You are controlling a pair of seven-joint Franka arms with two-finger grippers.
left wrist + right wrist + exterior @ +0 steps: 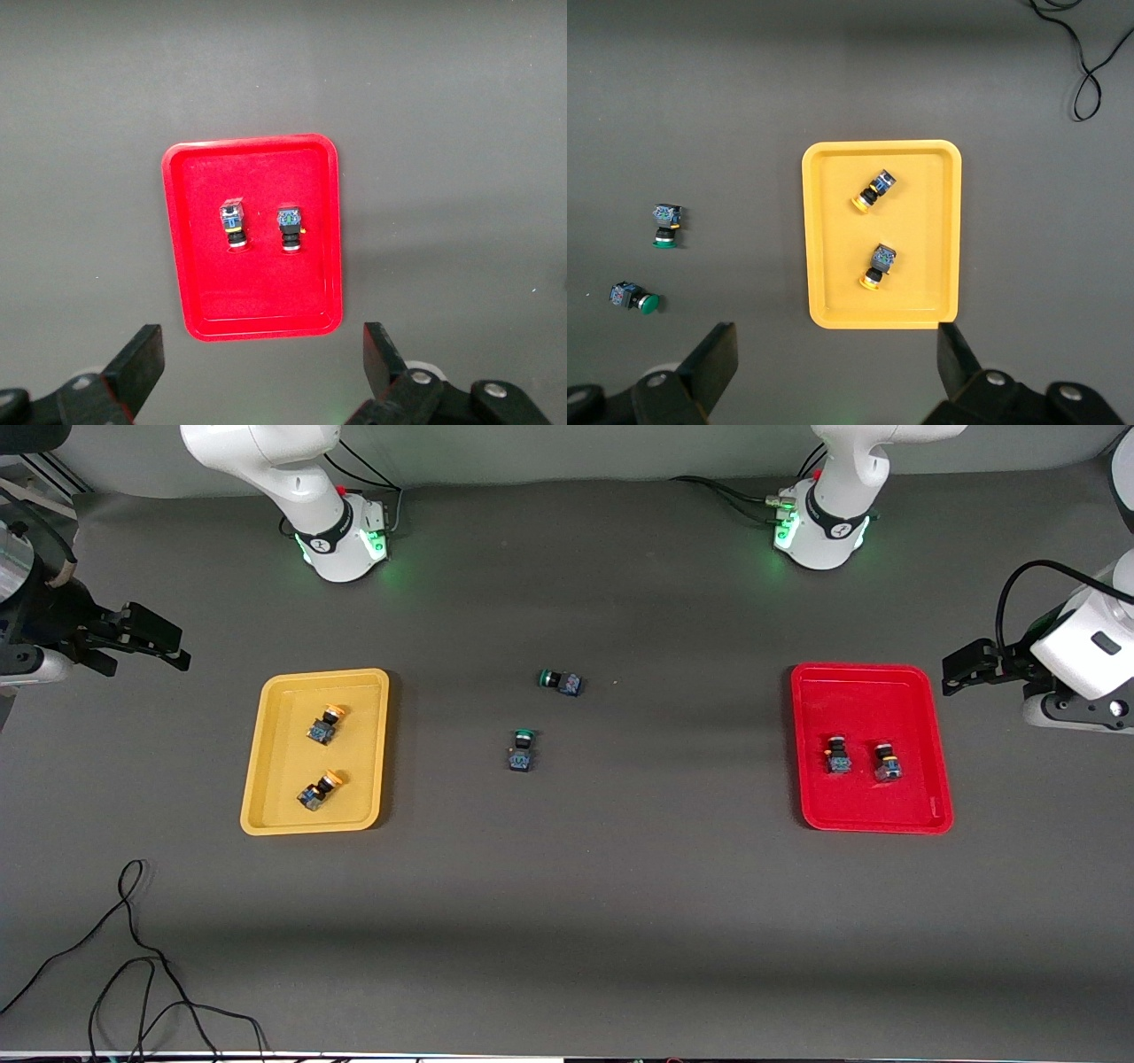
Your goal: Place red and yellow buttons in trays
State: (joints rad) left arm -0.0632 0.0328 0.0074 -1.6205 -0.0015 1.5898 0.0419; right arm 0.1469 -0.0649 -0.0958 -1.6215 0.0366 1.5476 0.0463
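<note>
The yellow tray point(276, 779) holds two yellow-capped buttons point(326, 724) point(320, 789). The red tray point(886, 700) holds two red-capped buttons point(837, 754) point(887, 763). My right gripper point(146, 642) is open and empty, up over the table past the yellow tray at the right arm's end. My left gripper point(952, 673) is open and empty, up over the table past the red tray at the left arm's end. The right wrist view shows the yellow tray point(921, 221) with its buttons point(873, 190) point(878, 266). The left wrist view shows the red tray point(257, 292) with its buttons point(233, 225) point(289, 228).
Two green-capped buttons point(561, 681) point(522, 749) lie on the dark table between the trays; they also show in the right wrist view point(665, 225) point(634, 297). A loose black cable point(133, 948) lies near the front edge at the right arm's end.
</note>
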